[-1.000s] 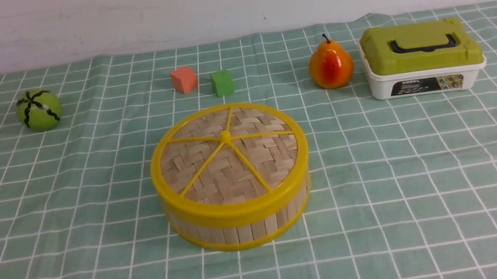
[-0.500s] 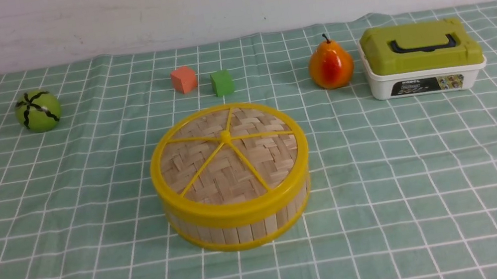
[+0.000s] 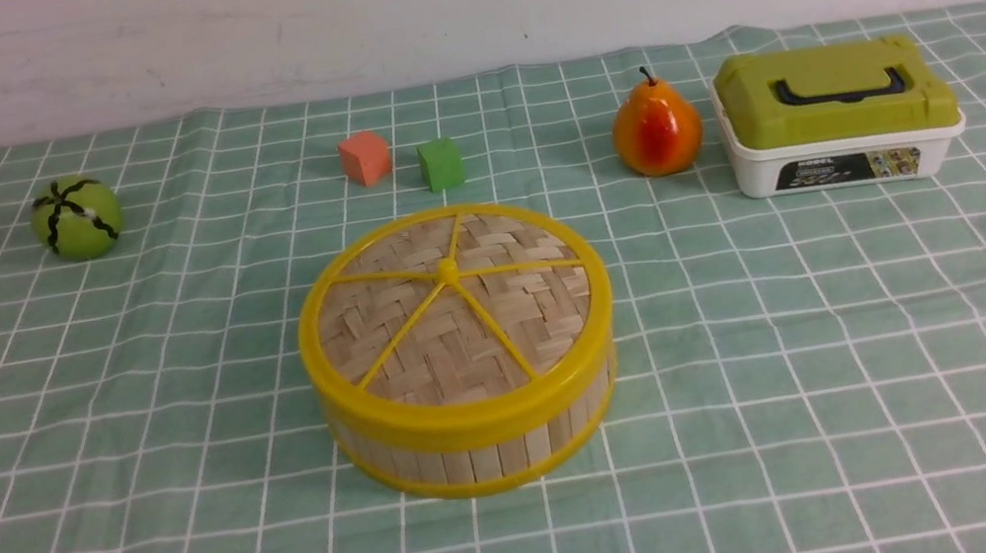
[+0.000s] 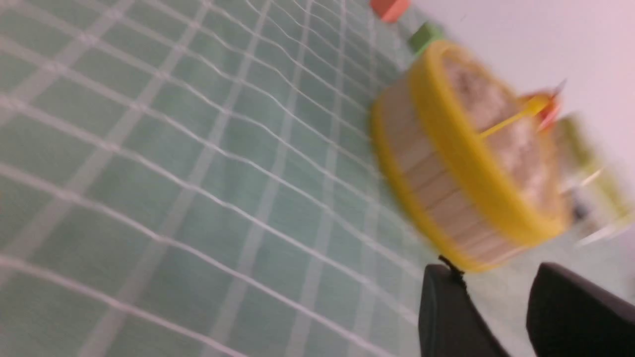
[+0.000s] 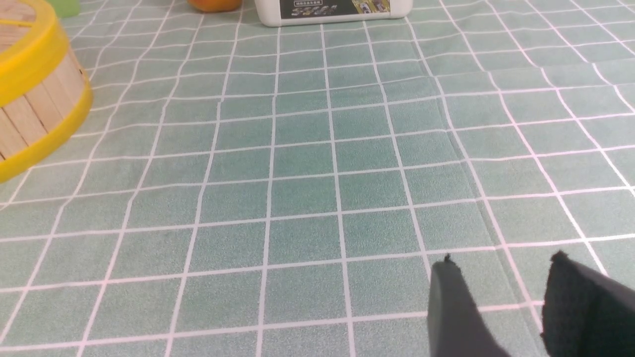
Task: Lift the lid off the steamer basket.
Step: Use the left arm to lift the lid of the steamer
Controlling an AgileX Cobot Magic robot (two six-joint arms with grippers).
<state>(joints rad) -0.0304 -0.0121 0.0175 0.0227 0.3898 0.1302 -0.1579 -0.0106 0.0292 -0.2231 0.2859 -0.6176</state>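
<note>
The lid [image 3: 454,313], a woven bamboo disc with yellow rim and spokes, sits closed on the steamer basket [image 3: 481,444] at the middle of the green checked cloth. Neither arm shows in the front view. In the blurred left wrist view the lid [image 4: 496,124] and basket [image 4: 426,178] lie ahead of my left gripper [image 4: 496,272], which is open and empty, apart from them. In the right wrist view my right gripper [image 5: 501,263] is open and empty over bare cloth, with the basket [image 5: 34,114] off at the frame's edge.
At the back stand a green ball [image 3: 77,218], an orange cube [image 3: 364,158], a green cube [image 3: 440,164], a pear [image 3: 656,130] and a white box with an olive-green lid [image 3: 836,114]. A white wall rises behind the table.
In the front view the green ball shifted very slightly; the lid, basket and other objects have not moved.
</note>
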